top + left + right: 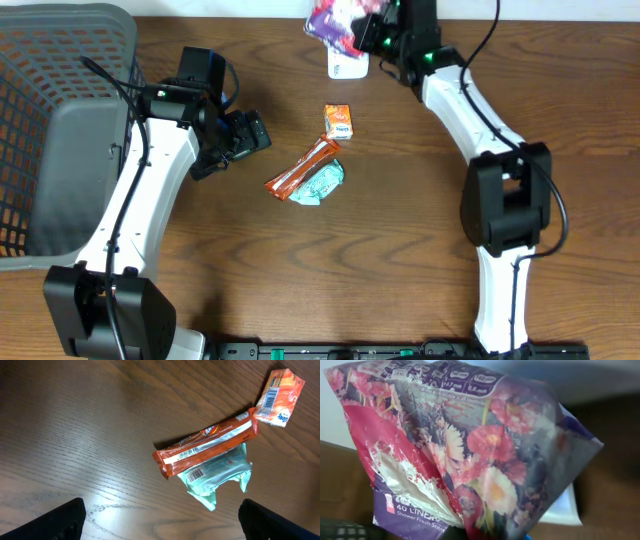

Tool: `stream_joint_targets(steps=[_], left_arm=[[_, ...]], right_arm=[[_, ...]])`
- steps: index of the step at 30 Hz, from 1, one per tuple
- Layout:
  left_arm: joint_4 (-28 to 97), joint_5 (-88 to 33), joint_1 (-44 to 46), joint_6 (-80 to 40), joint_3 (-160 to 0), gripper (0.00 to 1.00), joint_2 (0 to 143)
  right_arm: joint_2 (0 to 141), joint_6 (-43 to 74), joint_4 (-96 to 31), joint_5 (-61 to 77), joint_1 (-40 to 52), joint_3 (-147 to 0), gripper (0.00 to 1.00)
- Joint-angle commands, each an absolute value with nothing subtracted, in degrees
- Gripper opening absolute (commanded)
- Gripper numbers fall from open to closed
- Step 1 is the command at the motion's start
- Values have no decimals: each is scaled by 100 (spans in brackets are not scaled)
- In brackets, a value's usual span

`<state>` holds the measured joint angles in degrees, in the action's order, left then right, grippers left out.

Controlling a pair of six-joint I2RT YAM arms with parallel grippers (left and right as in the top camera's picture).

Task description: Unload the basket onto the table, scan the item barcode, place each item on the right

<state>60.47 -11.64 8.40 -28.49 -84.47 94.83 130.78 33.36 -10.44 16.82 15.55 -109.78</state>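
Right claw [378,38]: pinched shut on the floral liner pack [470,450]. The pack hangs at the far edge of the counter [400,250]. In the right wrist view it fills nearly the whole frame, crumpled, flower print toward the lens, "40 LINERS" readable low on the left. No barcode shows on that face.

A white object [350,66] lies right under and beside the pack, flat on the counter. Can't tell what it is.

Left claw [252,134]: jaws spread wide, holding nothing, hovering over bare wood left of the loose items. Both fingertips [60,520] show at the bottom corners of the left wrist view.

3 loose items sit mid-counter, between the arms:
- red bar wrapper [207,442], lying diagonal, barcode strip up
- green packet [215,475], touching the wrapper and partly tucked under it, barcode up
- small orange packet [278,397], just beside the wrapper's far end, barcode up

A grey mesh basket [60,120] sits at the left edge of the counter, behind the left arm and well apart from the items.
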Motion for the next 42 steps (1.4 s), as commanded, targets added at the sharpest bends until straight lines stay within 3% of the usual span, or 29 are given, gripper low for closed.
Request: stream_joint_targets(steps=[1,6,17,22,25,27,30,33,42], left_arm=[[6080,-1103,832,-2814,-8508,98,9515],[6080,-1103,832,-2814,-8508,98,9515],[6080,-1103,832,-2814,-8508,98,9515],[6080,-1103,832,-2814,-8508,98,9515],[6080,-1105,832,-2816,-8508,98,9515],[6080,-1103,832,-2816,-8508,98,9515],[6080,-1103,832,-2814,-8508,98,9515],[6080,-1103,832,-2814,-8508,98,9515],[6080,-1103,832,-2814,-8508,98,9515]], right_arm=[[12975,3393,-1009,1660,1441,-11059,1],[12549,3361,-1376,1638,847,-11065,1],[12339,3393,-3616,495,-1315,-11041,1],[12527,4110,-3708,419,-2045,-11028,3],[12658,4550,-3699,467,-2300,-11017,17],[12750,4578,-3625,637,-2364,-11015,50],[12816,4346,-3531,1271,-2351,-11015,70],[12763,4049,-3516,1905,-2320,-11019,74],[11843,2845,-3833,3645,-1970,-11019,72]])
